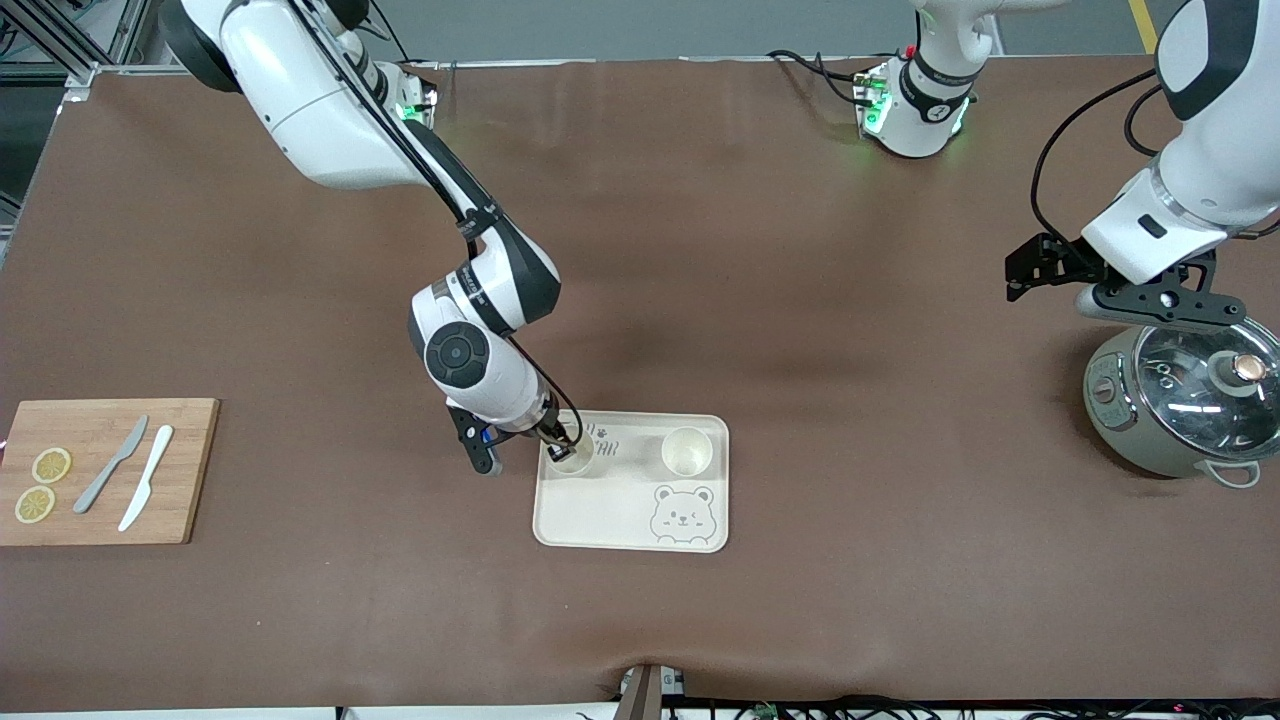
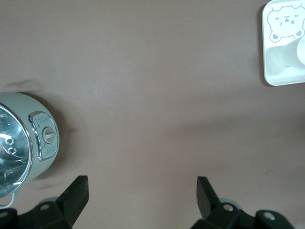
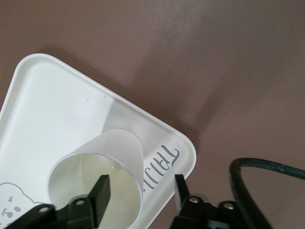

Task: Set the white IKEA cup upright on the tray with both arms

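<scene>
Right hand (image 1: 560, 445), frame centre, lets go of a cup (image 1: 572, 455) rim upright on the tray (image 1: 600, 520); left hand (image 2: 142, 200) waits open over the surface (image 1: 800, 300), frame's right edge.

Brown table (image 1: 760, 250) (perhaps grey floor above)

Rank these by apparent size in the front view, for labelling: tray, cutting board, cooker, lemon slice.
1. Cutting board and tray: too alike to rank.
2. Cooker.
3. Lemon slice.

A wooden cutting board (image 1: 105, 470) at the right arm's end carries two lemon slices (image 1: 51, 465), a grey knife (image 1: 111, 464) and a white knife (image 1: 146, 477). A green rice cooker (image 1: 1180, 405) with a glass lid (image 1: 1212, 388) stands at the left arm's end.
</scene>
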You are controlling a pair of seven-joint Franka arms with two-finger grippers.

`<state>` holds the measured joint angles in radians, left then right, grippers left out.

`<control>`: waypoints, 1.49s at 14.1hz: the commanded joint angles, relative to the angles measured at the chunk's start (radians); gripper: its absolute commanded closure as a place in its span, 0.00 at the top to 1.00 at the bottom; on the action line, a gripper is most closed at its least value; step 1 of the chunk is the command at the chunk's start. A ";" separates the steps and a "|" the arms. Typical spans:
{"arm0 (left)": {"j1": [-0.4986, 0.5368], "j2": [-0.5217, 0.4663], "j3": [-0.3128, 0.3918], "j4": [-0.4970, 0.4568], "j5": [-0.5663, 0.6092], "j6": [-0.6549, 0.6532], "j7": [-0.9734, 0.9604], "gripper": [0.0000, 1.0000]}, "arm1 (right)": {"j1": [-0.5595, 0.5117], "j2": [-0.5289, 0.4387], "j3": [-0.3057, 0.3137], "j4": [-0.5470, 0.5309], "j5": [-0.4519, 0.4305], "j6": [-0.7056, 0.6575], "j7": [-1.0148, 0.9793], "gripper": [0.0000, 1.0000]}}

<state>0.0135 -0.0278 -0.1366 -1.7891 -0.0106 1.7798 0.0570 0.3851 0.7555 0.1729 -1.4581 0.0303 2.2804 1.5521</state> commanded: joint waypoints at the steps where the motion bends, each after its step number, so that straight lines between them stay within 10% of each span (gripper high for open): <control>1: 0.002 0.014 -0.001 0.025 0.014 -0.022 0.000 1.00 | -0.020 -0.012 0.017 0.051 -0.020 -0.100 0.011 1.00; 8: -0.001 0.011 -0.011 0.037 0.018 -0.022 -0.037 1.00 | -0.032 -0.028 0.045 0.202 -0.067 -0.383 0.002 1.00; 12: 0.002 0.012 -0.011 0.051 0.018 -0.022 -0.014 1.00 | -0.193 -0.129 0.193 0.200 -0.093 -0.519 -0.041 1.00; 21: 0.003 0.016 -0.006 0.053 0.018 -0.022 -0.019 1.00 | -0.374 -0.245 0.221 0.220 -0.098 -0.723 -0.583 1.00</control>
<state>0.0127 -0.0218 -0.1404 -1.7579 -0.0106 1.7797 0.0335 0.0528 0.5260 0.3629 -1.2362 -0.0512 1.5821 1.0017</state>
